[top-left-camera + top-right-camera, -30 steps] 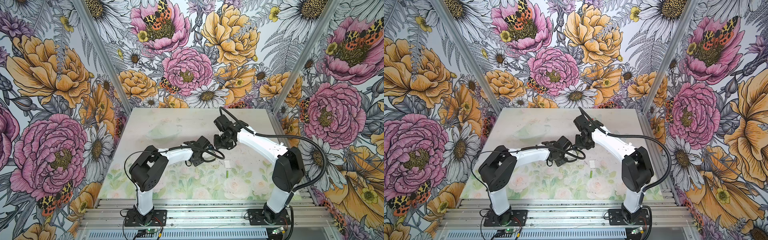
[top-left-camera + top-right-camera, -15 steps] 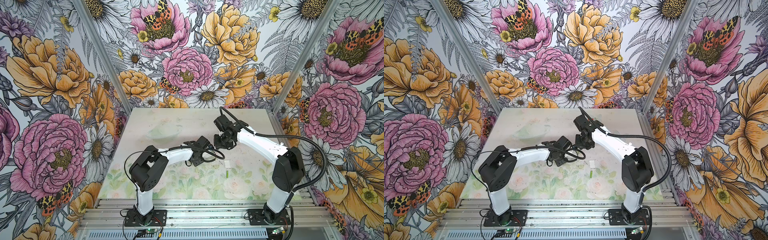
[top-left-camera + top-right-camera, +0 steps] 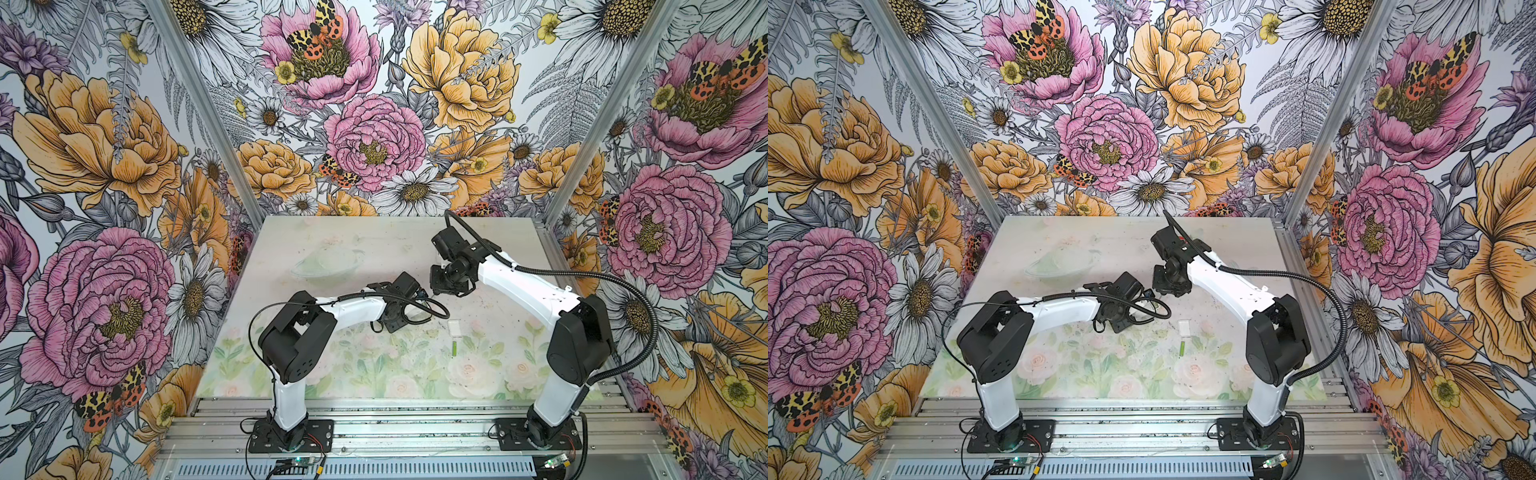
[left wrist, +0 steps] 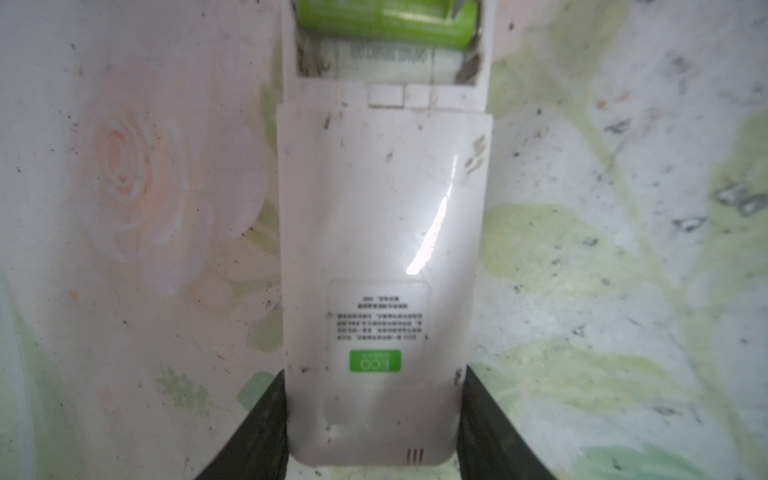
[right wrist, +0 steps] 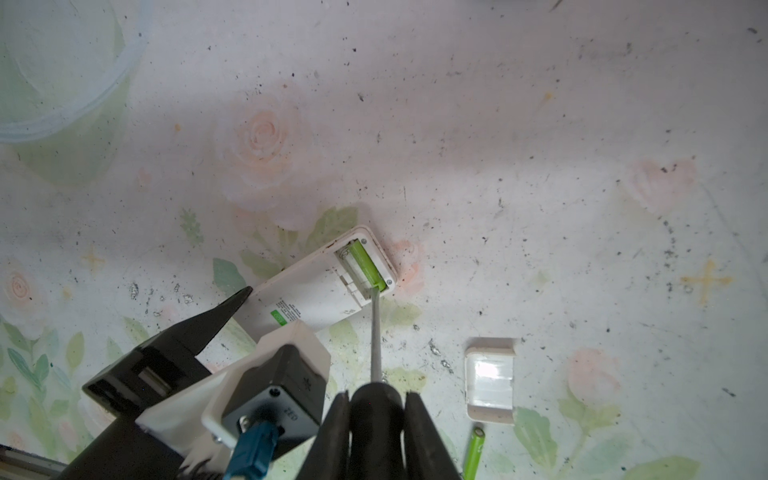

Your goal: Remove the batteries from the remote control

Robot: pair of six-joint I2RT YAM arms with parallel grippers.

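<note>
Roughly halfway: light-green cylindrical battery (image 5: 473,453) lies loose, twin (image 5: 365,266) sits in white plastic remote (image 4: 382,208) clamped by left hand (image 4: 372,374); right hand (image 5: 376,395) grips steel-shafted screwdriver (image 5: 375,332).

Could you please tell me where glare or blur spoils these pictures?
Left wrist view: a glare streak crosses the remote control, whose small print is soft; right wrist view: a reflection blows out the battery cover, and the screwdriver handle by the lens is dark and soft; both top views: the clear bowl barely stands out from the pale table.
</note>
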